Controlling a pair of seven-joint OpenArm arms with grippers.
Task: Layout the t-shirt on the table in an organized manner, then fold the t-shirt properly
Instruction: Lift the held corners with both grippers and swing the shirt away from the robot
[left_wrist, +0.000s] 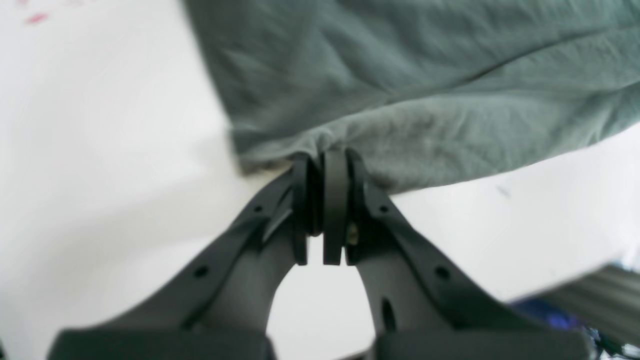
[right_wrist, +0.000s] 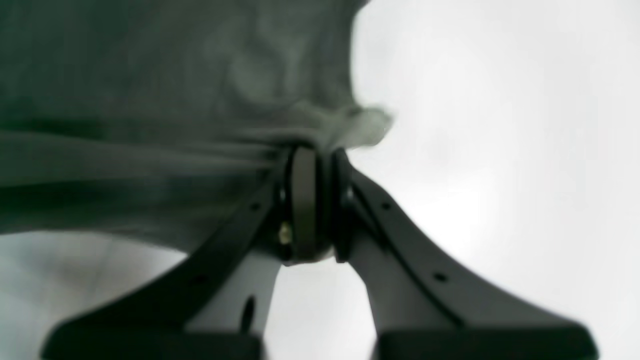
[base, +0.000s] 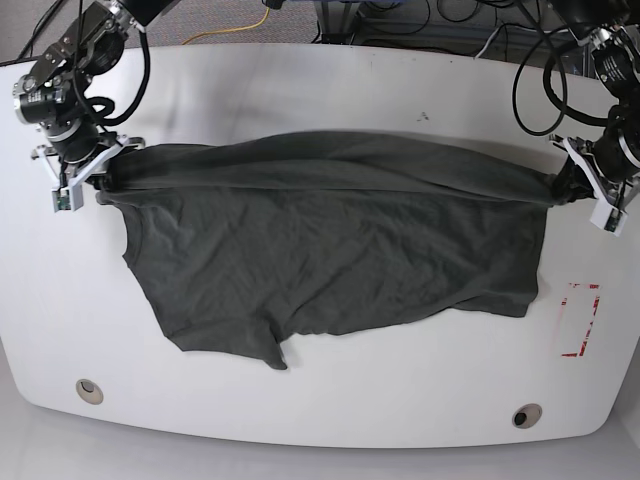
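Here you see the t-shirt (base: 330, 250) stretched across the table (base: 320, 90); the right gripper (base: 100, 172) at nine o'clock and the left gripper (base: 560, 185) at three o'clock each clamp an edge.

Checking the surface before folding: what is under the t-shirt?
Only the white table shows around the t-shirt; the red tape and both grommet holes lie outside it. Whatever is beneath the cloth is covered, so I cannot tell.
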